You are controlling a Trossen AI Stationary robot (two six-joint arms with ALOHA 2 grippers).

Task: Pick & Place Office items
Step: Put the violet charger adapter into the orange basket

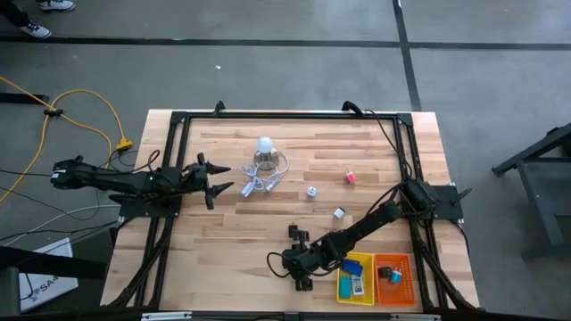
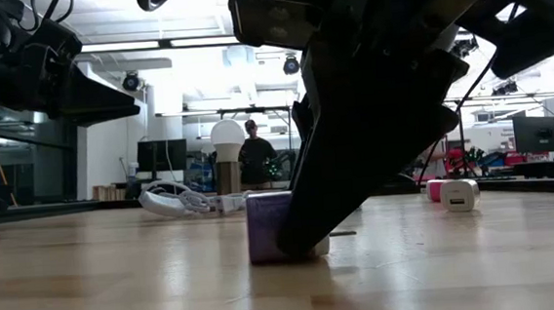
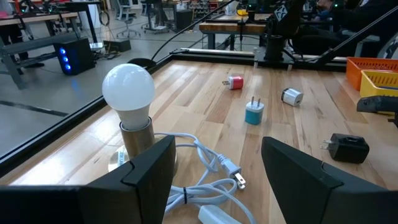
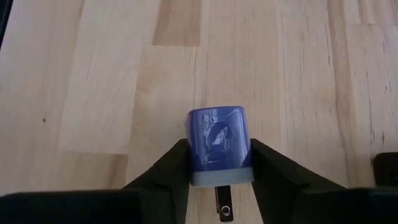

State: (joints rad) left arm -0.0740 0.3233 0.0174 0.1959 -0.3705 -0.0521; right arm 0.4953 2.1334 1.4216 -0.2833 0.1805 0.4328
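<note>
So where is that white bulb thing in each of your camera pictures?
High view: white bulb, far middle of the table.
Low view: in the background, left of centre.
Left wrist view: close ahead of the left gripper, at.
Right wrist view: not in it; only the blue block shows.
Shared landmark: the looped white cord beside it.

1. The high view looked straight down on the whole table (image 1: 268,196).
2. The low view sat at tabletop level, very near a purple plug block (image 2: 270,228).
3. The left wrist view faced across the table past a bulb (image 3: 128,87), also seen from overhead.
4. The right wrist view looked closely down on that block.
</note>
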